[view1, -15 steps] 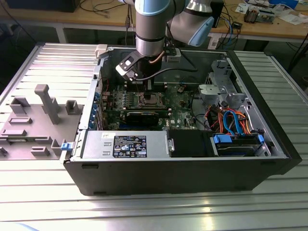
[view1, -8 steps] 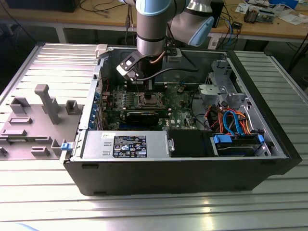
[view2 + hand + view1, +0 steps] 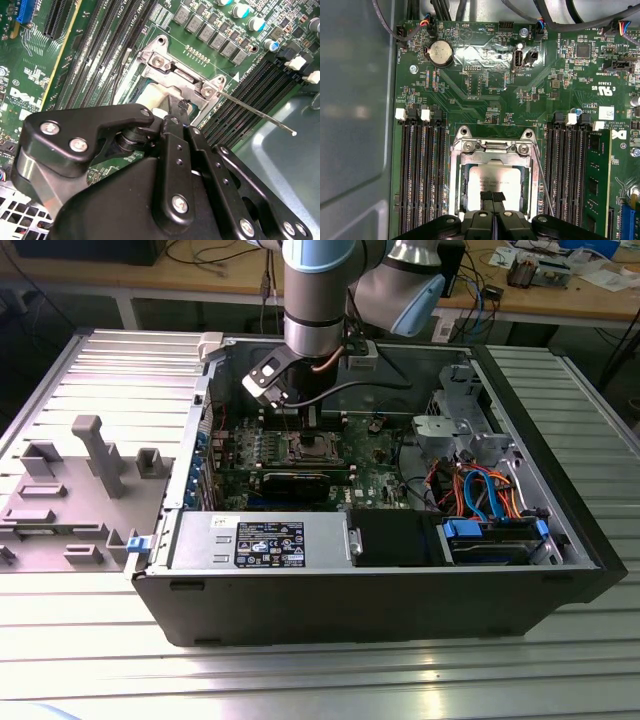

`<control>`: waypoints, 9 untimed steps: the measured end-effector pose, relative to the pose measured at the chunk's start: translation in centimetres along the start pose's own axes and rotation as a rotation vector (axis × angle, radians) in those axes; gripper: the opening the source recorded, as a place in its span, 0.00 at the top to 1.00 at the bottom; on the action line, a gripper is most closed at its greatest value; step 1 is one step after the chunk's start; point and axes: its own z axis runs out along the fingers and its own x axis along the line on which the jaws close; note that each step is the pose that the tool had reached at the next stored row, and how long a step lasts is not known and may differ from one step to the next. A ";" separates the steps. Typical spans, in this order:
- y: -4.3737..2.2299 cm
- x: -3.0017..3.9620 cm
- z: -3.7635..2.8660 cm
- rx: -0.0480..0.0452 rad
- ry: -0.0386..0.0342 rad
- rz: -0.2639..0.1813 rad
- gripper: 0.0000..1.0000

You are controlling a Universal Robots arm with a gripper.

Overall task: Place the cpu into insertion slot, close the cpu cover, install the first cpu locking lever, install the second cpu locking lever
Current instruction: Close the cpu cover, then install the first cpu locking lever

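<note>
Gripper (image 3: pixel 493 197) closed tight, nothing gripped; tips held over chip (image 3: pixel 492 175) seated in socket (image 3: pixel 462 146), seemingly for pressing; lever (image 3: pixel 255 112) raised.

A black computer case (image 3: pixel 380 610) lies open on its side on a ribbed metal counter (image 3: pixel 300 680). Inside the case, a silver power supply (image 3: pixel 260 540) sits along the near wall. A bundle of blue and orange cables (image 3: pixel 485 490) fills the end at the exterior view's right. On the case's floor lies a green circuit board (image 3: pixel 485 85) with a round coin battery (image 3: pixel 441 52) and long black memory slots (image 3: pixel 422 170). Outside the case, at the exterior view's left, stands a grey plastic rack (image 3: pixel 70 490).
</note>
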 end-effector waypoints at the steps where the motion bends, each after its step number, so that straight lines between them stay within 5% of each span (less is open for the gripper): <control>1: 0.03 0.00 0.00 0.0001 0.0000 0.000 0.89; 9: 0.79 -0.03 0.01 0.0000 0.0000 0.000 0.89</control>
